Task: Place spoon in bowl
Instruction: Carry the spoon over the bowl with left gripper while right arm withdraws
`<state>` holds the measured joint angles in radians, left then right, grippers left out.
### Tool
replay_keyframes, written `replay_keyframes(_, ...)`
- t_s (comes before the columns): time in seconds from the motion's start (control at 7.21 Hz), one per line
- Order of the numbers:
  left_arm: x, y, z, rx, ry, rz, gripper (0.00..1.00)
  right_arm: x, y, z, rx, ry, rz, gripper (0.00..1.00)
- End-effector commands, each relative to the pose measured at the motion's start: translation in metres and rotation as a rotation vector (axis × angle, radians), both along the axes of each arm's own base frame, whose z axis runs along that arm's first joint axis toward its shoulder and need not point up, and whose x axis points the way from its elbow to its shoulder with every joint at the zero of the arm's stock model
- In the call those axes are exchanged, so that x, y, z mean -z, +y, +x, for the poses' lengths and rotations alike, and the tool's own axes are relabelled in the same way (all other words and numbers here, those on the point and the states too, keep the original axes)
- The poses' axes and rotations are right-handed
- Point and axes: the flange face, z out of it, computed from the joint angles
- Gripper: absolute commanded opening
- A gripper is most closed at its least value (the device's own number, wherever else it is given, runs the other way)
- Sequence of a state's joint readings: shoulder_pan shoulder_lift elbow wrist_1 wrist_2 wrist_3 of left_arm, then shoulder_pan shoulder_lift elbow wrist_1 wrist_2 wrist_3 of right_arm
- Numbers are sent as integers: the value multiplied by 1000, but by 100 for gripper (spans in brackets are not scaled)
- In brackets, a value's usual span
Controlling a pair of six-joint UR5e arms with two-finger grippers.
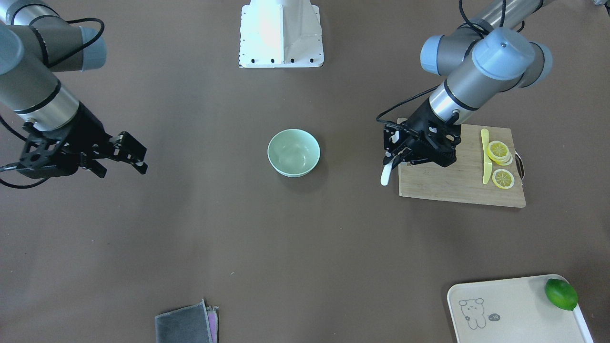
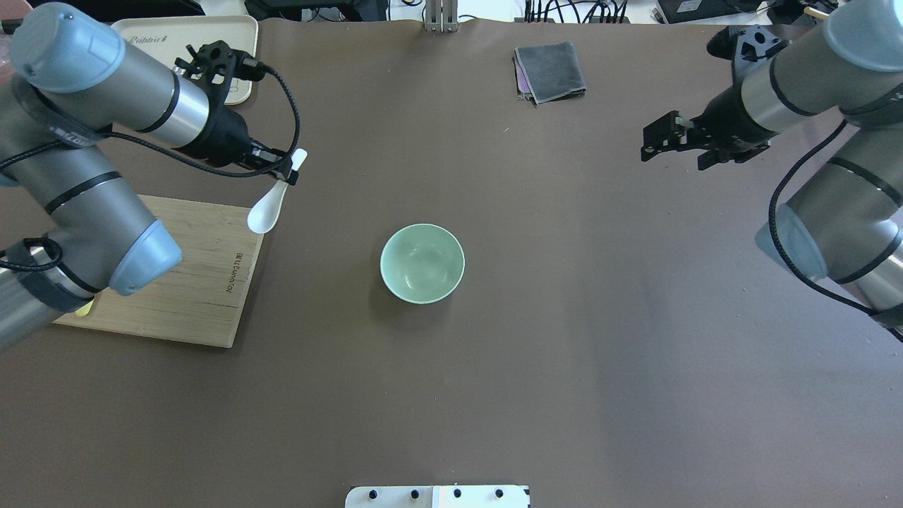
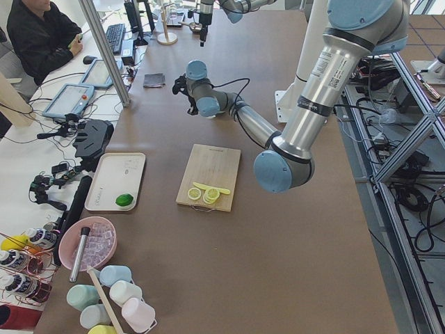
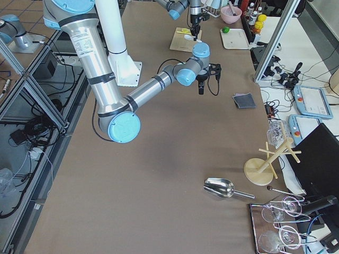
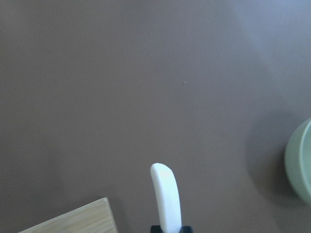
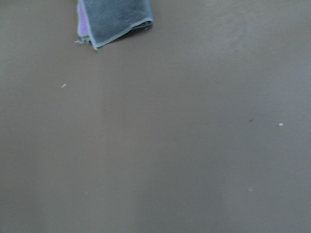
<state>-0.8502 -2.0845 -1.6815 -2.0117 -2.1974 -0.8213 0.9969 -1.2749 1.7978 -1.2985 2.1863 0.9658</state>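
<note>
The white spoon (image 2: pixel 267 209) is held by its handle in my left gripper (image 2: pixel 286 173), above the table beside the cutting board's corner. Its scoop points toward the robot in the overhead view. It also shows in the front view (image 1: pixel 385 175) below the left gripper (image 1: pixel 393 159), and its handle shows in the left wrist view (image 5: pixel 166 196). The empty mint-green bowl (image 2: pixel 422 262) stands mid-table, apart from the spoon; it shows in the front view (image 1: pixel 293 152) and at the left wrist view's right edge (image 5: pixel 301 165). My right gripper (image 2: pixel 674 159) hovers open and empty far from the bowl (image 1: pixel 121 166).
A wooden cutting board (image 1: pixel 448 183) carries a yellow knife (image 1: pixel 485 157) and lemon slices (image 1: pixel 499 152). A cream tray (image 1: pixel 514 314) holds a lime (image 1: pixel 561 294). A folded grey cloth (image 2: pixel 550 70) lies at the table's far side. The robot base (image 1: pixel 281 33) is between the arms.
</note>
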Motion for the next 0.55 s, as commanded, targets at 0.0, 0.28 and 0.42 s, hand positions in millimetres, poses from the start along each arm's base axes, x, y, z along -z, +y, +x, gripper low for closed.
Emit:
replay_keyframes(0.0, 56, 13, 56, 90, 81, -100, 0, -56, -4, 56, 43, 97, 54, 100)
replay_keyframes(0.28, 52, 44, 138, 170, 160, -105, 0, -77, -13, 103, 147, 209, 42, 100)
replay_keyframes(0.42, 59, 50, 161, 184, 158, -108, 0, -86, -14, 119, 173, 239, 25, 100)
